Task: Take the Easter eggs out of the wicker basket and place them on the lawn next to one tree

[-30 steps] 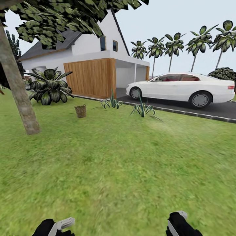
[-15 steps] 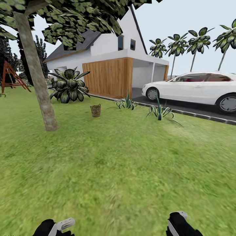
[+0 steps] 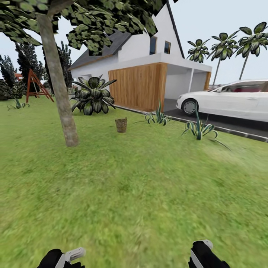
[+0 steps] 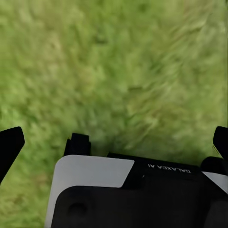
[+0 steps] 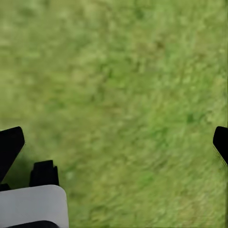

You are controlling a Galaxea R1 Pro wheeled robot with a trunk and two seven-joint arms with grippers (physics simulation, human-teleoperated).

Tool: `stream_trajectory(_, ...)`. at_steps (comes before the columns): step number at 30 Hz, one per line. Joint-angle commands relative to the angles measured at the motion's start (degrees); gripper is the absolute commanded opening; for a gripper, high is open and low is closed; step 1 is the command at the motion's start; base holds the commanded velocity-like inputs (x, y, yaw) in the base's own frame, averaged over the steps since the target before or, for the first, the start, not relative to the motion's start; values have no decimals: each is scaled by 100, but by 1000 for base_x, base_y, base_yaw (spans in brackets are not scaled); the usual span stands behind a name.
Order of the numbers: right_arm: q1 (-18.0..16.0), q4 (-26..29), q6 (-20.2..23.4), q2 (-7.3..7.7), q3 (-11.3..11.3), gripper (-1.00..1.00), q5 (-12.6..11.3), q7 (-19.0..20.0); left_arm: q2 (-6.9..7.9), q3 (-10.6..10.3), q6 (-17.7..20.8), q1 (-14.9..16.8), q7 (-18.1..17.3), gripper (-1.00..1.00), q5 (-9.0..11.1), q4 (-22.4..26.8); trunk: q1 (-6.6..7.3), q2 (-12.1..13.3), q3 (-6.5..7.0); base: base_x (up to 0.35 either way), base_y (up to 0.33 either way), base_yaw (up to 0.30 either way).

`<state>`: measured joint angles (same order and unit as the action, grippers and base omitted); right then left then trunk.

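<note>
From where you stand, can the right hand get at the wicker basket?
Probably not. The wicker basket sits far across the lawn, right of the tree, while the right hand hangs open over bare grass. Nothing blocks the way; drive closer first.

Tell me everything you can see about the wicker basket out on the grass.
The wicker basket is small, round and brown, with a woven look, slightly taller than wide, and tiny loop handles poking up at its rim. It stands upright on the lawn, far ahead of the robot, apart from the tree on its left and the spiky plant on its right, with the house's wooden wall behind. Its contents are too distant to make out. Nothing but grass touches it.
</note>
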<state>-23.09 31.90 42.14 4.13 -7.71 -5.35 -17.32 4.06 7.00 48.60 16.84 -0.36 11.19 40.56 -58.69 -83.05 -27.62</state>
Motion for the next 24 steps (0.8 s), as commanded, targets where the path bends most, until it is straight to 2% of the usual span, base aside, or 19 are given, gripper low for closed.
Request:
stream_trajectory(1,-2,9,27,9,-45,100,-56,-43,-2,12,28,4,-5,100,15,4,-3,-3,-13,342,0,194)
stream_trajectory(9,-2,9,26,9,-45,100,-74,-40,-2,12,27,4,-8,100,15,4,-3,-3,-36,342,0,175)
stream_trajectory(21,-2,15,26,13,-18,100,-100,-20,-2,7,26,4,-8,100,15,4,-3,-3,-37,342,0,10)
stream_trajectory(23,-2,21,24,-16,-42,100,-93,-16,-2,7,26,4,-10,100,15,4,-3,-3,-37,342,0,0)
stream_trajectory(24,-2,21,23,-84,-57,100,-90,-15,-2,11,26,4,-13,100,15,4,-3,-3,-37,342,0,0)
